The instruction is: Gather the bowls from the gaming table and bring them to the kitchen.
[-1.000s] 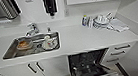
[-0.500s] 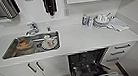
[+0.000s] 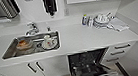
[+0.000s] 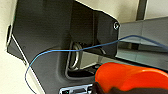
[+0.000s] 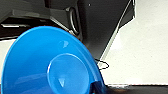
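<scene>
You're facing the kitchen surface (image 3: pixel 85 38) and sink (image 3: pixel 13 52); orange bowl (image 4: pixel 130 76) and blue bowl (image 5: pixel 47 65) are showing at the wrists, can't tell jaws' state

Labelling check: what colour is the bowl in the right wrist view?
Bright blue bowl, clearest in the right wrist view.

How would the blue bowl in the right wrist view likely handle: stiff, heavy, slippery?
The blue bowl looks like thin, glossy moulded plastic, so probably stiff and light for its size. Its shiny highlights suggest a smooth surface that could slip in a loose grip. The small flat centre and wide flaring wall hint that it may tip or rock if pushed at the rim.
</scene>
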Controlling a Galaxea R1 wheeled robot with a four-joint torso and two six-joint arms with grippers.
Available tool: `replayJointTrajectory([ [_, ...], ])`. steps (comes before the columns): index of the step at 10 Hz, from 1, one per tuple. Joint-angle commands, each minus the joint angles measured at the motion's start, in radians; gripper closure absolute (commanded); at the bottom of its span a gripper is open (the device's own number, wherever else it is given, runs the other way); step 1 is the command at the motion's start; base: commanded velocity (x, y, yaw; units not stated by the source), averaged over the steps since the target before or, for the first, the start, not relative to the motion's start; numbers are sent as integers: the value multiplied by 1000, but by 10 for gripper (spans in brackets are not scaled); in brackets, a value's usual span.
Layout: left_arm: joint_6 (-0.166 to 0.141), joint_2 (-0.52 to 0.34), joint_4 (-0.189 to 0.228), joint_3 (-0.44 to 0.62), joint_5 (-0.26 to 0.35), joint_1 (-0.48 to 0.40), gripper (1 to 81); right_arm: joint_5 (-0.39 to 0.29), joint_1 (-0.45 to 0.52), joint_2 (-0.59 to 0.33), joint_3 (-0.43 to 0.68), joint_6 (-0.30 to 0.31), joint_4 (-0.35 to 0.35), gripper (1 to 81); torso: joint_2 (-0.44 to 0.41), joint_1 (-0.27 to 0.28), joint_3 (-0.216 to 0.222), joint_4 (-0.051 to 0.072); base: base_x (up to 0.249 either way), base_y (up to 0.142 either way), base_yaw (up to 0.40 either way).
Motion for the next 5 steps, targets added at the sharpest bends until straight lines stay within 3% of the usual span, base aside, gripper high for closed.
replayJointTrajectory([
  [1, -4, -315, -36, 296, 13, -26, 811, -76, -8, -17, 2, 0, -1, 811, 0, 0, 0, 0, 0, 0, 0],
  [3, -12, -398, -40, 349, -2, -64, 811, -78, -8, -15, 5, 0, 0, 811, 0, 0, 0, 0, 0, 0, 0],
  [5, -19, -501, -37, 488, 11, -138, 811, -76, -8, -18, 2, 2, 3, 811, 0, 0, -1, 0, 0, 0, 0],
])
